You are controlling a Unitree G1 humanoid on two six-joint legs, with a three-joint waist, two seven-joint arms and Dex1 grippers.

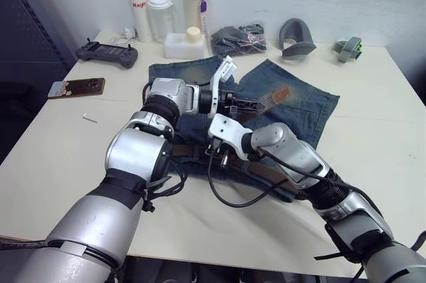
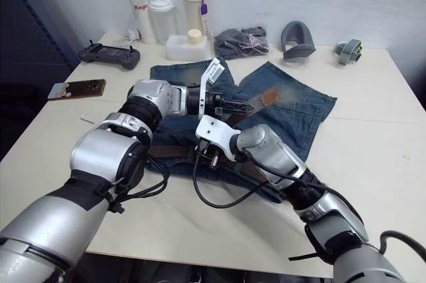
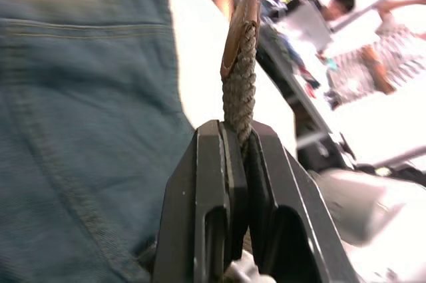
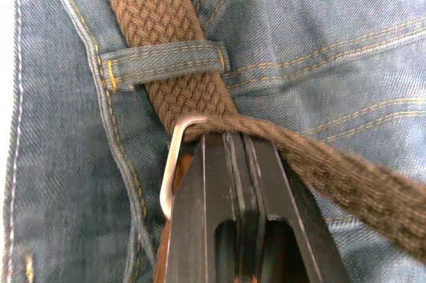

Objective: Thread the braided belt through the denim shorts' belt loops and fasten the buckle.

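The denim shorts (image 1: 303,106) lie flat on the table. The braided belt (image 4: 156,10) runs along the waistband and passes under a belt loop (image 4: 166,63). Just past that loop my right gripper (image 4: 233,140) is shut on the silver buckle (image 4: 174,163), down on the waistband (image 1: 223,158). From the buckle the strap (image 4: 346,176) leads away over the denim. My left gripper (image 3: 239,133) is shut on the belt close to its brown tip (image 3: 243,23). It holds that end up over the middle of the shorts (image 1: 256,103), and the tip (image 1: 281,93) points to the right.
Bottles (image 1: 136,6), a white box (image 1: 181,44) and a dark bundle with pink cord (image 1: 238,38) stand at the back. A controller (image 1: 106,53), a phone (image 1: 76,87) and a small metal key (image 1: 90,118) lie at the left. A black cable (image 1: 233,200) loops under my right wrist.
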